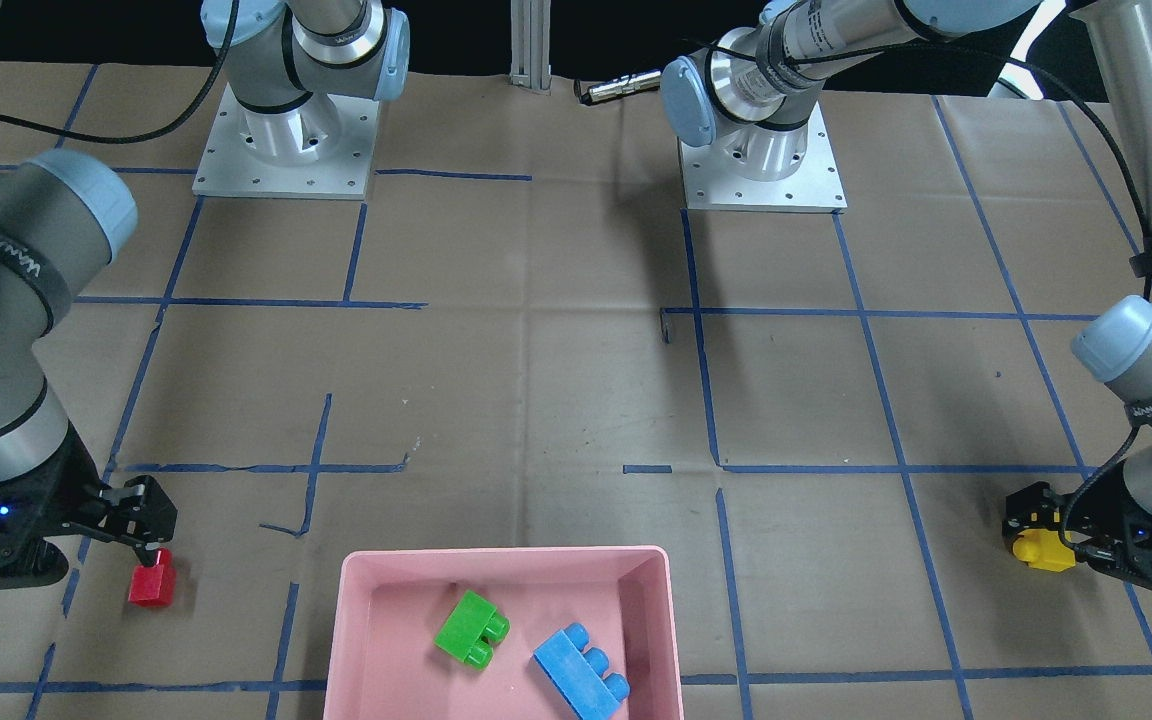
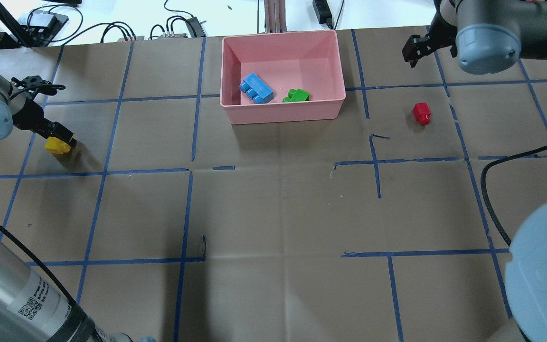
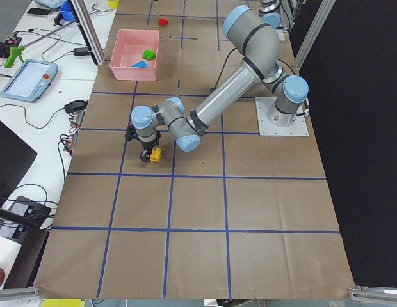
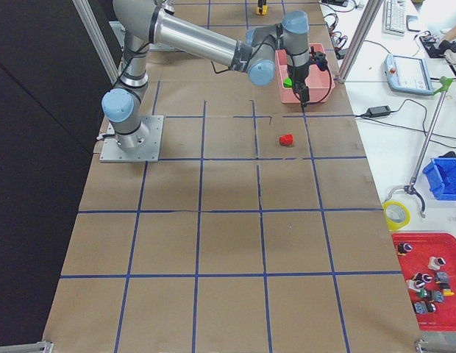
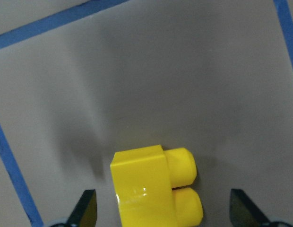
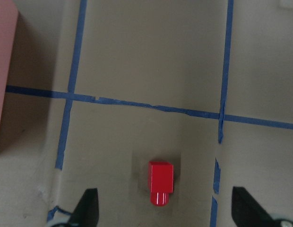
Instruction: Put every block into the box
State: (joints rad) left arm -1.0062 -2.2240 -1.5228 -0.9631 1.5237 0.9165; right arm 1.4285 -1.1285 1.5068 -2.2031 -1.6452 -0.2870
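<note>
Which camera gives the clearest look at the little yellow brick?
The left wrist-mounted view: the yellow brick looms large, both studs plain, inside the open left gripper. Overhead and front-facing views show it small beside that gripper; the side views show it tiny.

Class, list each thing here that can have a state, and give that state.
box: holds two blocks
green block: inside the box
blue block: inside the box
yellow block: on table, ungripped
red block: on table, outside box
left tool: open around yellow block
right tool: open, empty

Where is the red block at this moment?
In the overhead view the red block lies on the table, to the right of the pink box and apart from it.
</note>
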